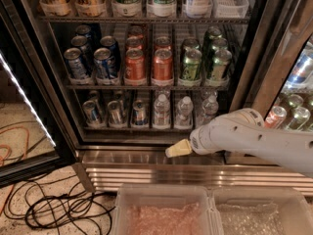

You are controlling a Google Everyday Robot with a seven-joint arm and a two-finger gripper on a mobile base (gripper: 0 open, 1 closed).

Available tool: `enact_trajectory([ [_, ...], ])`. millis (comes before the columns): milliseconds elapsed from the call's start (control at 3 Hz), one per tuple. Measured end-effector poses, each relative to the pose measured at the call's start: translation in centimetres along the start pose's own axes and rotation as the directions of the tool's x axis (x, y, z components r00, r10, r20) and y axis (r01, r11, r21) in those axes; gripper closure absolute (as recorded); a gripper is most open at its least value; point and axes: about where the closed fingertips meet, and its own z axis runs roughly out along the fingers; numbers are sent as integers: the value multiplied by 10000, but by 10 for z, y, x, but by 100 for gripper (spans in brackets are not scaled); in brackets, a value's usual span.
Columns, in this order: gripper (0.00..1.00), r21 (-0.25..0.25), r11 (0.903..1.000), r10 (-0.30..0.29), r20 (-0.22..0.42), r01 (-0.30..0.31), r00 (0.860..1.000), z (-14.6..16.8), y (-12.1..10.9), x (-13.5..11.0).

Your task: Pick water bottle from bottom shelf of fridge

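Observation:
The fridge (pixel 161 156) stands open, with a dark interior and a steel base. On the bottom shelf (pixel 128 128), three clear water bottles with white caps stand side by side: left (pixel 162 110), middle (pixel 185 110), right (pixel 209 109). Silver-blue cans (pixel 116 113) fill the lanes to their left. My gripper (pixel 178 149) is at the end of the white arm (pixel 244 137), which reaches in from the right. It is in front of the steel sill, just below the shelf and under the left and middle bottles. It holds nothing that I can see.
The rack above holds blue, orange and green cans (pixel 162 65). Tall bottles stand on the top rack. The open glass door (pixel 29 111) is at the left, with cables (pixel 54 209) on the floor. Two clear bins (pixel 164 214) sit in front of me. A second cooler section is at the right.

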Motion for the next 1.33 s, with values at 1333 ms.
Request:
enact_trajectory([
  [1333,0,501,9957,705,1264,-773,9895,24,-14,-50],
])
